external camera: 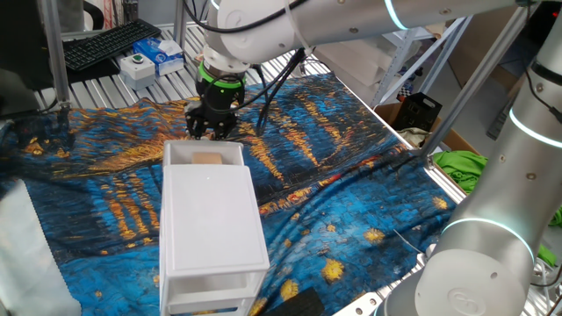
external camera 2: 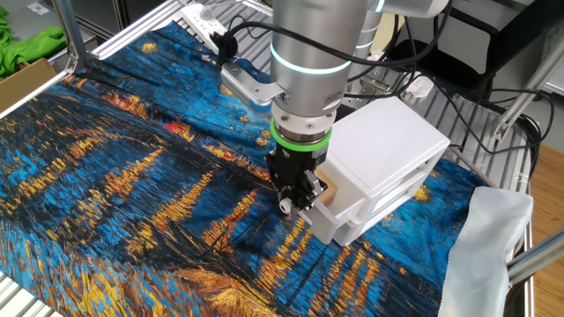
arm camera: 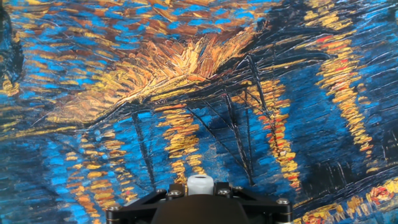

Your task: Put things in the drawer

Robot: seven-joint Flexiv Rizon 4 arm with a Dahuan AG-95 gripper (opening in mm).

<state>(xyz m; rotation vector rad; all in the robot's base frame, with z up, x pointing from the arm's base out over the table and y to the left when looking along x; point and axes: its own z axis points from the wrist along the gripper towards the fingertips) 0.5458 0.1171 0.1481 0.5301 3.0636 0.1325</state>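
My gripper (external camera: 211,125) is hanging well above the painted cloth (external camera: 325,149) that is covering the counter (external camera: 132,88), right in front of the open end of the top drawer (external camera: 204,154). Its black fingers (external camera 2: 298,198) are pointing down and sitting close together, with a small white piece showing between them, but I cannot tell for certain how far they are parted. In the hand view I am seeing blue and orange brushwork under me, with the small white piece and the dark edge of my own mount at the bottom of the picture.

Just beside my fingers, the drawer is standing pulled out of the white cabinet (external camera: 213,219), and the small wooden cube (external camera: 208,160) is lying inside that tray, near the end closest to me. From the other fixed view the cube (external camera 2: 326,194) is peeking out between my gripper and the drawer's white wall.

Behind the tray, the cabinet's flat top is running away from me, with the lower drawer (external camera: 211,294) showing at its far face.

Farther off, a black keyboard (external camera: 110,42) and a blue and white box (external camera: 164,53) are resting at the metal edge of the counter.
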